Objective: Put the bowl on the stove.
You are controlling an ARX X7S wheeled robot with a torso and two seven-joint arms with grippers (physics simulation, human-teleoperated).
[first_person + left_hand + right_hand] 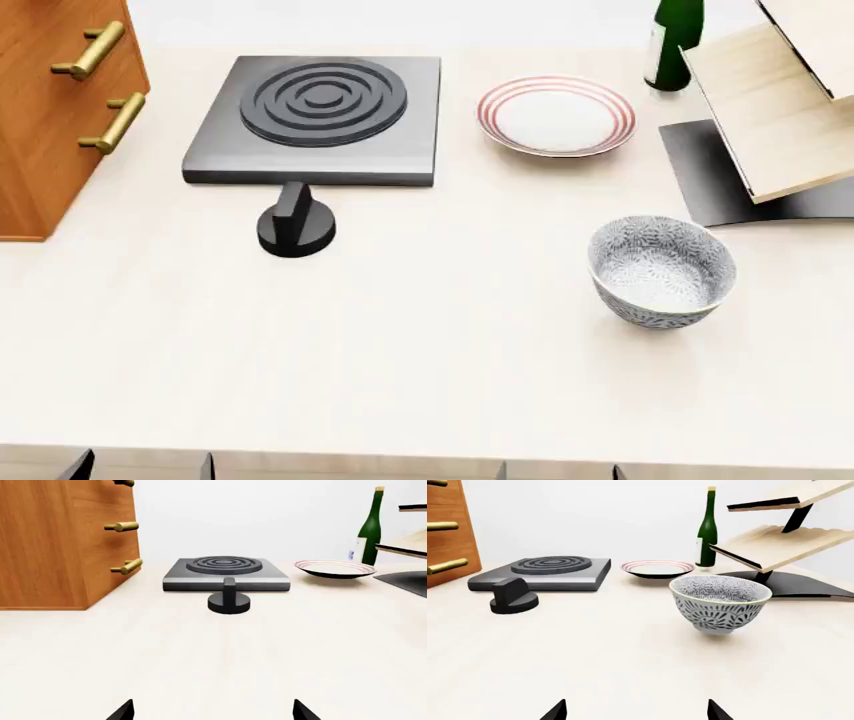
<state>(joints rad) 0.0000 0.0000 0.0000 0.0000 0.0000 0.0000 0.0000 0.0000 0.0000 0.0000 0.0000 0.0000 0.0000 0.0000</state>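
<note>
Found bowl (662, 270) upright on table (427, 370) at lower right of head view, well apart from stove (318, 120) at upper left, knob (295, 224) just before it; left gripper (212, 711) and right gripper (636, 711) spread wide at near edge, holding nothing.

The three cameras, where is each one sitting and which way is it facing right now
Head view: high up, looking down over the table, stove far left, bowl near right; only tool tips show at the bottom edge.
Left wrist view: low over the table, facing the stove and knob; left tool tips show, apart.
Right wrist view: low, facing the bowl; right tool tips show, apart.
Both wrist views share stove, knob, plate and bottle.
</note>
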